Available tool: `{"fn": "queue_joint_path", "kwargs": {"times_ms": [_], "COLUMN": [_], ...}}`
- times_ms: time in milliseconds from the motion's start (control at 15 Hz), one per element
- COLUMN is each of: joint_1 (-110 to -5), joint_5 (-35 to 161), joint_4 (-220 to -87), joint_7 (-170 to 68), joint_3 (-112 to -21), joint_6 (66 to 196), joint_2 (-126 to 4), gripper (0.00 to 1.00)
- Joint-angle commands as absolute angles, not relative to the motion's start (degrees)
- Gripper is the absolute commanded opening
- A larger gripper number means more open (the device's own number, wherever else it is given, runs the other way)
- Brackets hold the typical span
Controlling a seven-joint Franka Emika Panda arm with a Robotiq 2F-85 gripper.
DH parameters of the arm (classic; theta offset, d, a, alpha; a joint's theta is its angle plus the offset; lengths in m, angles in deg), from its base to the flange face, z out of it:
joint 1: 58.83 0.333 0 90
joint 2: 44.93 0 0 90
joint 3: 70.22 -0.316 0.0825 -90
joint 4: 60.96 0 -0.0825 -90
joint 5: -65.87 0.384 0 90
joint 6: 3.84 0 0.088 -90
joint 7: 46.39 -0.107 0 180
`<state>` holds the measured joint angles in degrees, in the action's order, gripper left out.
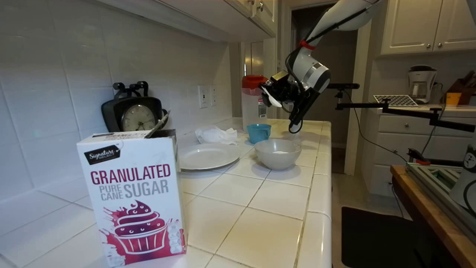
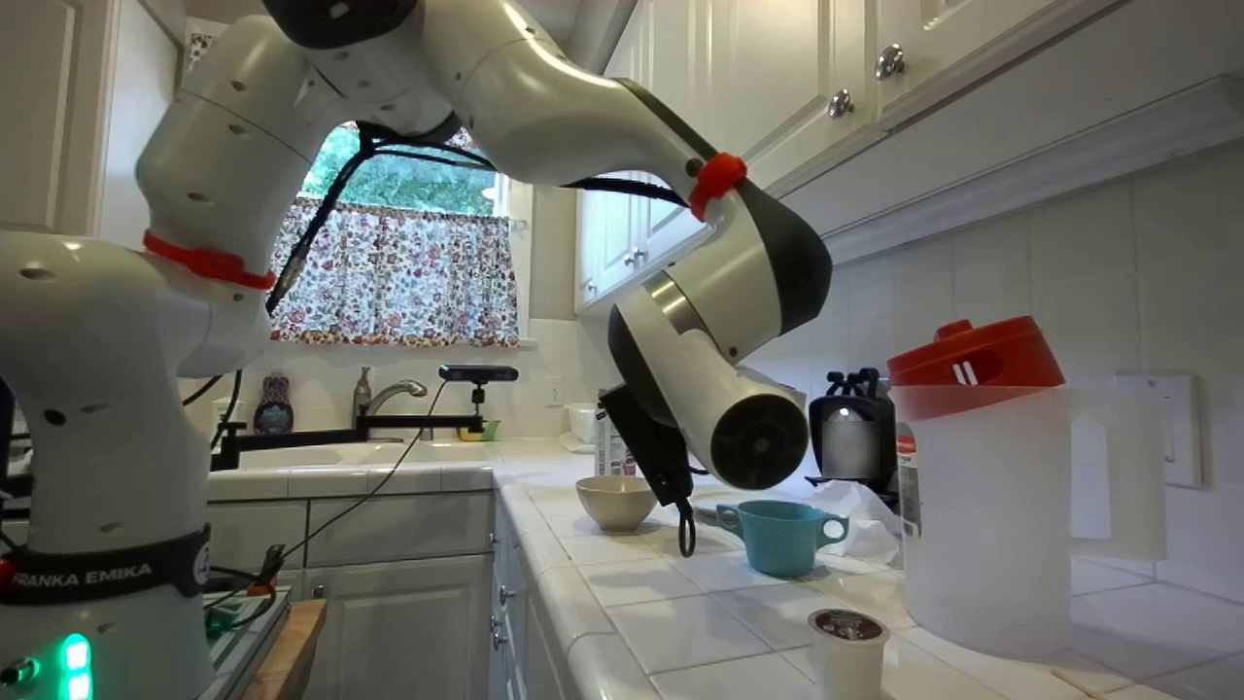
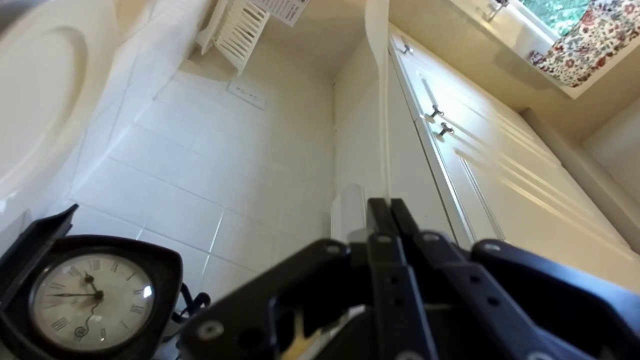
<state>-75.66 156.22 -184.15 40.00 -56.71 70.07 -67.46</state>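
My pincer point(image 3: 389, 204) is closed on a thin white utensil point(image 3: 383, 90), which sits up off the worktop point(image 1: 267, 223) and juts out ahead of the grip. I'd judge it light, smooth and slightly springy, likely plastic, so apt to twist under side load; the narrow handle, squeezed on its flat faces as I seem to have it, is the place to hold. Lower down, on the worktop, stand a blue cup point(image 1: 258, 134) and a bowl point(image 1: 275, 160) with something white inside; nearer the wall are a plate point(image 1: 208, 156) and a black clock point(image 3: 95, 302). The wrist view shows the utensil edge-on and cuts off its far end, so I can't tell spoon from spatula; in an exterior view the arm point(image 2: 714, 389) hides the grip, and the bowl's contents are hard to make out
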Motion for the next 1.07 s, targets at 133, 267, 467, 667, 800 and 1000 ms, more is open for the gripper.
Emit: {"fn": "queue_joint_path", "kwargs": {"times_ms": [133, 267, 467, 667, 800, 1000], "joint_1": [-75.84, -75.83, -75.69, -75.80, -75.72, -75.50], "joint_5": [163.33, 165.52, 168.29, 170.75, 171.76, 171.77], "joint_4": [-188.80, -190.27, -192.91, -196.30, -198.54, -200.99], "joint_7": [38.62, 39.08, 39.55, 40.40, 40.47, 40.19], "joint_3": [-55.99, -55.74, -55.35, -54.83, -54.27, -53.55], "joint_6": [69.20, 68.98, 68.93, 68.36, 68.06, 67.07], "joint_2": [-65.85, -65.59, -65.01, -64.06, -63.08, -61.31], "gripper": [0.01, 0.01, 0.01, 0.01, 0.01, 0.01]}}
